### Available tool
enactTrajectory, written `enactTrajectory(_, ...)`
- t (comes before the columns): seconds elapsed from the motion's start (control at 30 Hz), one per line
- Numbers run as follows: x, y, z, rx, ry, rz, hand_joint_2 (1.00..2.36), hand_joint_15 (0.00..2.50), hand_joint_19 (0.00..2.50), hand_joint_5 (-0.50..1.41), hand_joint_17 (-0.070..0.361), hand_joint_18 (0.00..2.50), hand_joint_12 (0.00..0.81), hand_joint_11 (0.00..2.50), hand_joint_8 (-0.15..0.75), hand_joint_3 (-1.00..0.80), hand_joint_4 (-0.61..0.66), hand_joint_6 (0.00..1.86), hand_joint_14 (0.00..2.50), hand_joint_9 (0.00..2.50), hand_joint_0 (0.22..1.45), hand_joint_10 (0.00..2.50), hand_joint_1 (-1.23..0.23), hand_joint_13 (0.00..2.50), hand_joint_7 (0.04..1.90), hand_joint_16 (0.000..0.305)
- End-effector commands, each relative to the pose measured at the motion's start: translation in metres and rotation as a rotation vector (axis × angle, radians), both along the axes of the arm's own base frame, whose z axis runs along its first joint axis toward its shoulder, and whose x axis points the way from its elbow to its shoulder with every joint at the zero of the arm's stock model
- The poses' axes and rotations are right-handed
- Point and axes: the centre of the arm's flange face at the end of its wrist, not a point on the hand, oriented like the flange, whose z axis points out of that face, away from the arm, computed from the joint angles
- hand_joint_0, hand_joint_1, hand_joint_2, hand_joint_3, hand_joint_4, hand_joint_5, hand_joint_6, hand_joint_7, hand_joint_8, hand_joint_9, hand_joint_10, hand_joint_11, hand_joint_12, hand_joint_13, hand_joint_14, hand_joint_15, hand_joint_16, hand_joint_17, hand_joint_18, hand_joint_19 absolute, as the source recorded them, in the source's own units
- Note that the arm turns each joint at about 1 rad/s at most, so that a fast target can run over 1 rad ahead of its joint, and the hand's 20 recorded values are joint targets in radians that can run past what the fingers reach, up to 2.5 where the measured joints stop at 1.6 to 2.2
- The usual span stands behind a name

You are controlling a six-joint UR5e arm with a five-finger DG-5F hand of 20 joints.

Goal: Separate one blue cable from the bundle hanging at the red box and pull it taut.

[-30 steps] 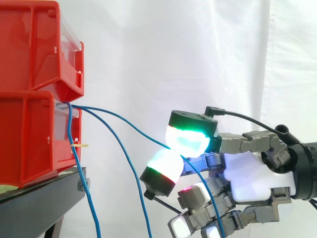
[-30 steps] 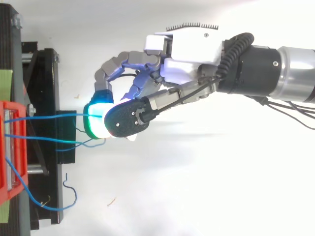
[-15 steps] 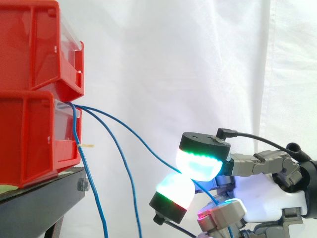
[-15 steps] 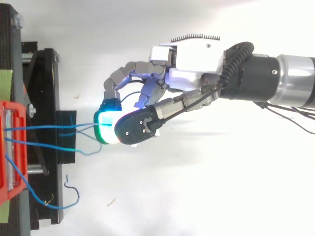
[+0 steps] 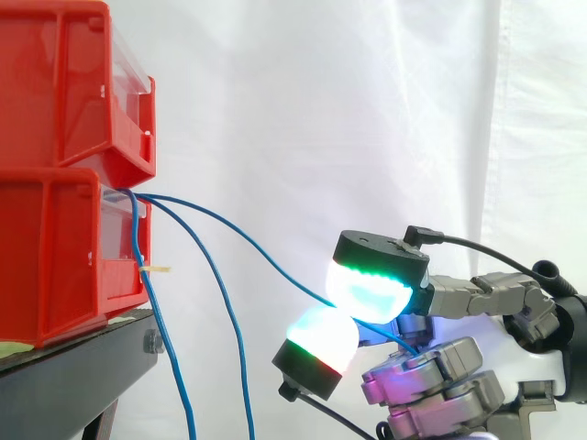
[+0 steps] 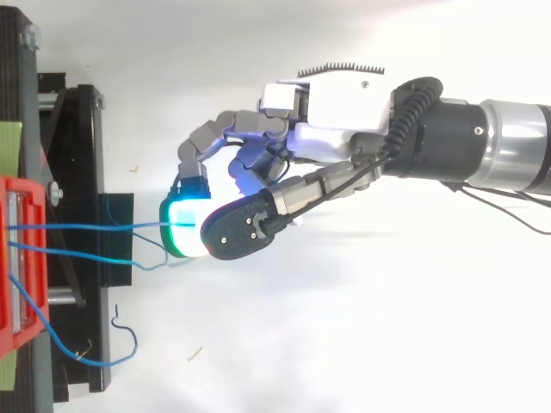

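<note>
hand [image 6: 336, 129] pinching one blue cable [image 6: 86, 227] between two glowing pads [image 5: 367, 289] | cable runs from red box [image 5: 55, 247] to pads, slight sag | other cables [image 5: 240, 367] hang below | likely light, limp, slick – grip mid-span, squeeze firm or it slides

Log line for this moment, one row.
hand: shut on blue cable | cable: curved, not yet taut | other cables: hang from red box
</note>
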Motion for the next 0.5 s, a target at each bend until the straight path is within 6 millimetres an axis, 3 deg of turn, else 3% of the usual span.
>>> enactTrajectory(0.0, 0.0002, 0.0006, 0.0001, -0.005, -0.001, 0.0, 1.01, 1.25, 1.59, -0.19, 0.085, 1.35, 0.372, 1.15, 0.351, -0.2, -0.18, 0.92, 2.0, 0.68, 0.7, 1.92, -0.78, 0.85, 1.1, 0.038)
enactTrajectory(0.03, 0.0002, 0.0006, 0.0001, -0.006, -0.001, 0.0, 1.01, 1.25, 1.59, -0.19, 0.085, 1.35, 0.372, 1.15, 0.351, -0.2, -0.18, 0.92, 2.0, 0.68, 0.7, 1.92, -0.78, 0.85, 1.1, 0.038)
enactTrajectory(0.1, 0.0003, 0.0006, 0.0002, -0.009, -0.002, 0.0, 1.01, 1.25, 1.72, -0.19, 0.086, 1.39, 0.377, 1.06, 0.353, -0.21, -0.18, 0.92, 2.3, 0.61, 0.71, 2.35, -0.79, 0.77, 1.11, 0.038)
enactTrajectory(0.2, 0.0, 0.0004, -0.0001, -0.011, 0.001, -0.002, 1.01, 1.29, 1.77, -0.19, 0.086, 1.4, 0.382, 1.08, 0.352, -0.21, -0.19, 0.92, 2.5, 0.57, 0.71, 2.5, -0.79, 0.71, 1.1, 0.038)
enactTrajectory(0.47, 0.0, 0.0003, -0.0001, -0.011, 0.001, -0.003, 1.01, 1.36, 1.61, -0.19, 0.092, 1.33, 0.38, 1.2, 0.35, -0.21, -0.19, 0.92, 2.5, 0.46, 0.71, 2.5, -0.79, 0.64, 1.11, 0.041)
